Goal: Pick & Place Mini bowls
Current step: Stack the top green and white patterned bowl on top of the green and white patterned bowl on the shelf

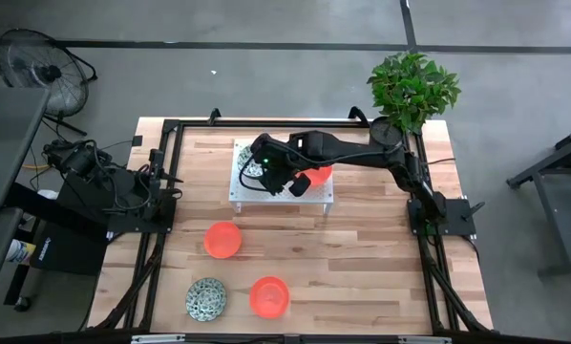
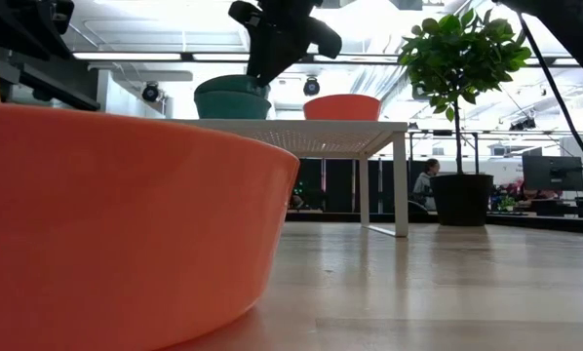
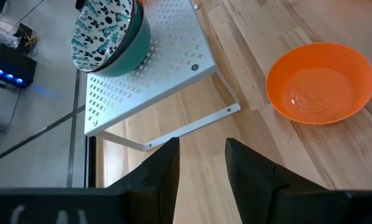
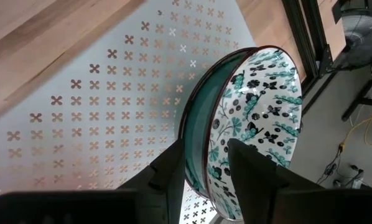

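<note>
A white perforated rack (image 1: 319,199) stands at the table's far middle. On it are two stacked speckled green-and-white mini bowls (image 4: 260,106), whose teal outsides show in the low view (image 2: 233,102), and an orange-red bowl (image 1: 320,176) beside them. My right gripper (image 4: 208,155) reaches in from the right and is part open around the upper speckled bowl's rim. Two orange-red bowls (image 1: 223,239) (image 1: 269,296) and another speckled bowl (image 1: 206,299) sit on the near part of the table. My left gripper (image 3: 201,155) waits open at the table's left side. My right gripper straddles the upper speckled bowl's rim (image 4: 212,134), with one finger by the teal outer wall (image 4: 195,143) and the other finger (image 4: 251,165) inside by the patterned face. It comes from above, slanting in from the table's right. In the low view the lower bowl's underside (image 2: 233,117) meets the rack top.
A potted plant (image 1: 412,84) stands at the table's far right corner. Black frame rails (image 1: 433,277) run along the table's sides. One near orange-red bowl (image 2: 116,214) fills the low view's left. A fan (image 1: 39,67) stands off the table.
</note>
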